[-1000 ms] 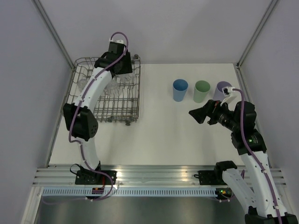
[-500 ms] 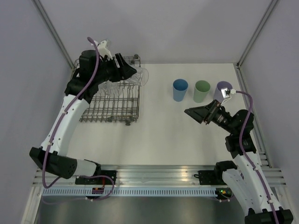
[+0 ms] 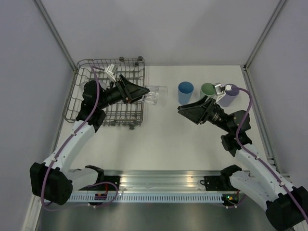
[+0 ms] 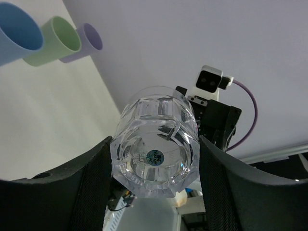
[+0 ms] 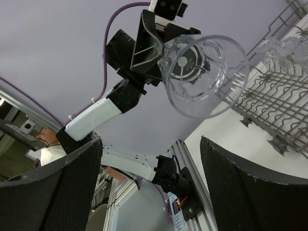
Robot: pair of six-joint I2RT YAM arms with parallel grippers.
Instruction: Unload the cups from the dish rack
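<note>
Just outside the dish rack's (image 3: 126, 60) right wall, the left gripper (image 3: 143, 92) is clamped on a clear cup (image 3: 157, 95). It holds the cup on its side above the table, base toward the wrist and mouth pointing away from the rack. Farther from the rack, the right gripper (image 3: 185, 107) faces that mouth with its jaws spread wide and nothing between them. Beyond it, well apart from the rack, the blue cup (image 3: 185, 92), green cup (image 3: 208, 91) and purple cup (image 3: 231, 94) stand upright in a row. More clear cups (image 5: 281, 48) remain inside the rack.

This looks like the carry-out step, probably a hand-over. Next, the right jaws should close on the cup's wall before the left lets go. The cup then has to be turned upright beside the row.
</note>
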